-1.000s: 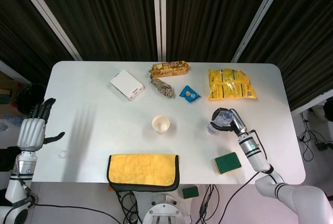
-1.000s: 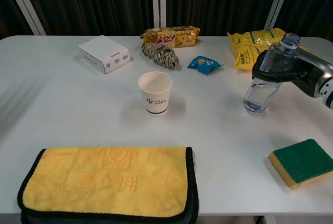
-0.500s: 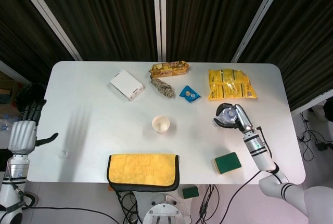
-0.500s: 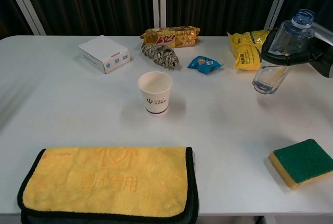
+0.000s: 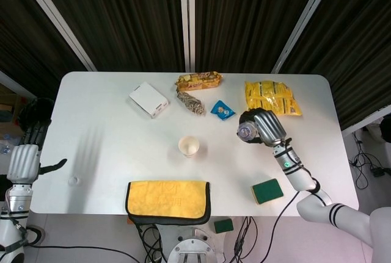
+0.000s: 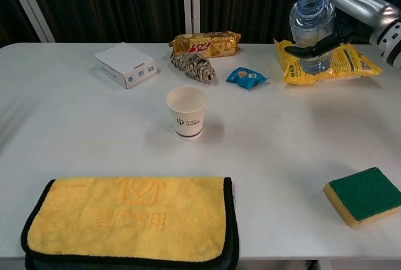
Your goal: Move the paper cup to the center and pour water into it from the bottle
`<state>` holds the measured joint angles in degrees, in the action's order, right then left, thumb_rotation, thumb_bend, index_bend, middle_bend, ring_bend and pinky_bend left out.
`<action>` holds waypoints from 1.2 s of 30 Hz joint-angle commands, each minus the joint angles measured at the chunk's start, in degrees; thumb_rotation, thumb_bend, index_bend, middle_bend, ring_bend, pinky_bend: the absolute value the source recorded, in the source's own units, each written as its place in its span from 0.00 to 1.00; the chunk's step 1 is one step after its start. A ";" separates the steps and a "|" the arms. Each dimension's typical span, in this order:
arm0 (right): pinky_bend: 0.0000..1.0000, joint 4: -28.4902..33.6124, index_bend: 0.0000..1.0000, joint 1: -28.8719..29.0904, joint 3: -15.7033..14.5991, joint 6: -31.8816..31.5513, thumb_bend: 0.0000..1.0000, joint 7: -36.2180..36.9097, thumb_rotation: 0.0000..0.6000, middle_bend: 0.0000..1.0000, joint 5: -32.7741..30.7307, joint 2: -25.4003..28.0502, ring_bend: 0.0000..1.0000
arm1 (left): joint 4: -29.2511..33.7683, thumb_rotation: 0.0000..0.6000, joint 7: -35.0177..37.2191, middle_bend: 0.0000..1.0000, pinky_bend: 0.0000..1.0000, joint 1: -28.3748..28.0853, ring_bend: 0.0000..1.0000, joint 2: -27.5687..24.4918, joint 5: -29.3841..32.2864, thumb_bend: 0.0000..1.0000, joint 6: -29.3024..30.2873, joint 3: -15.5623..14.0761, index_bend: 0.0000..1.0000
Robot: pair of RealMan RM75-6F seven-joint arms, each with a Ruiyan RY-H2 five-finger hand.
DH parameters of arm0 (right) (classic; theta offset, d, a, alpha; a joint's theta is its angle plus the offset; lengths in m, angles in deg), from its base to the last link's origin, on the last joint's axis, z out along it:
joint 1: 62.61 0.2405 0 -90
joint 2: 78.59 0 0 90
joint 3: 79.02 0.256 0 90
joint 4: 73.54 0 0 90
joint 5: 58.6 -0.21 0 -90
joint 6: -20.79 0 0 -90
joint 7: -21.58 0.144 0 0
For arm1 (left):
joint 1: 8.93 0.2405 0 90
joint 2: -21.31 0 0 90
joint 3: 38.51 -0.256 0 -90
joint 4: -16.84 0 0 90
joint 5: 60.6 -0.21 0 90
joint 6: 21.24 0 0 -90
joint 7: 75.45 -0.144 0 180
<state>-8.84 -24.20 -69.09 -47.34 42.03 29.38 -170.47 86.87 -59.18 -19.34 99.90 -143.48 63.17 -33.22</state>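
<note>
A white paper cup (image 5: 189, 146) (image 6: 187, 111) stands upright near the table's middle, empty as far as I can see. My right hand (image 5: 261, 126) (image 6: 343, 13) grips a clear, uncapped plastic bottle (image 5: 245, 132) (image 6: 310, 29), raised well above the table to the right of the cup, roughly upright, with a little water at its bottom. My left hand (image 5: 24, 159) hangs off the table's left edge in the head view, fingers extended and holding nothing.
A yellow cloth (image 6: 128, 220) lies at the front edge. A green sponge (image 6: 364, 195) sits front right. Along the back lie a white box (image 6: 125, 64), a biscuit pack (image 6: 207, 42), a striped wrapper (image 6: 193, 66), a blue packet (image 6: 246, 77) and a yellow snack bag (image 6: 348, 63). A small cap (image 5: 74, 180) sits at left.
My right hand has lifted the bottle higher above the table and carried it slightly back and leftward. The left hand drew back beyond the table's left edge.
</note>
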 commanded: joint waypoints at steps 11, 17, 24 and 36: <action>0.49 0.89 0.86 6.55 4.29 6.50 0.33 -17.27 1.00 0.66 -5.97 -5.33 0.49 | -0.35 1.00 2.38 0.09 0.17 1.12 0.01 -0.19 -1.33 0.04 1.09 -0.61 0.04; 0.50 -1.07 0.86 8.36 5.45 8.18 0.36 -22.11 1.00 0.67 -8.57 -8.03 0.50 | -1.12 1.00 3.53 0.09 0.17 1.37 0.01 -0.25 -1.12 0.04 0.94 -0.44 0.04; 0.50 -4.88 0.86 10.69 4.69 10.22 0.36 -26.75 1.00 0.66 -8.68 -10.23 0.50 | -1.75 1.00 4.77 0.09 0.17 1.66 0.01 -0.46 -0.82 0.03 0.96 -0.10 0.04; 0.50 -8.66 0.86 12.83 2.48 11.36 0.36 -30.08 1.00 0.66 -7.00 -12.78 0.50 | -3.08 1.00 6.85 0.09 0.17 2.27 0.01 -0.32 -0.63 0.04 1.00 0.06 0.04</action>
<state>-17.39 -11.45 -66.50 -35.95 12.00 22.27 -183.13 83.80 -52.33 -17.07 99.58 -144.10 64.16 -33.16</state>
